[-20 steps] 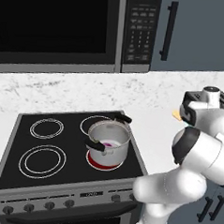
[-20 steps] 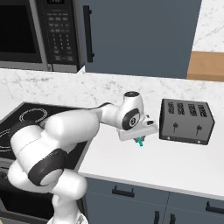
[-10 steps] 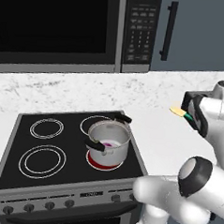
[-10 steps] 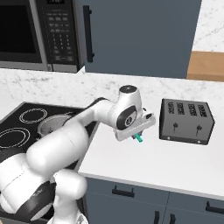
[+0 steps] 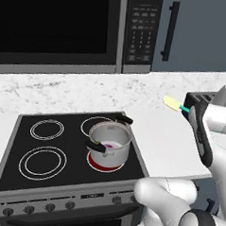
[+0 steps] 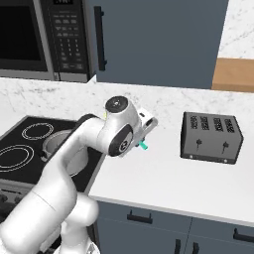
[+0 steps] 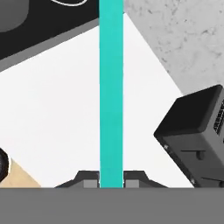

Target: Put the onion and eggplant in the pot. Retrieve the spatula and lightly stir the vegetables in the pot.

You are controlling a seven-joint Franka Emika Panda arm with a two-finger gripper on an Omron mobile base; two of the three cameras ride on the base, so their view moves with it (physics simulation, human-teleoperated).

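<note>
The spatula [image 5: 172,103] hangs in the air over the white counter right of the stove. Its tan head points toward the stove, and its teal handle [image 7: 111,87] runs straight up the hand view. My gripper [image 7: 111,180] is shut on that handle, one dark fingertip on each side; it also shows at the arm's end [image 5: 187,111]. A short teal end of the spatula [image 6: 143,145] sticks out under the hand. The steel pot [image 5: 109,142] stands on the front right burner, left of and lower than the gripper. The pinkish onion [image 5: 111,146] lies inside it. The eggplant is hidden.
A black toaster [image 6: 211,137] sits on the counter just right of the hand, close beside it in the hand view [image 7: 197,140]. The black stove [image 5: 41,153] has other bare burners. A microwave [image 5: 58,26] hangs above the stove, and a wooden board [image 6: 235,74] lies at the far right.
The arm has swung and lifted the spatula off the spot beside the toaster, carrying it left toward the stove. The gripper has stayed shut on the handle.
</note>
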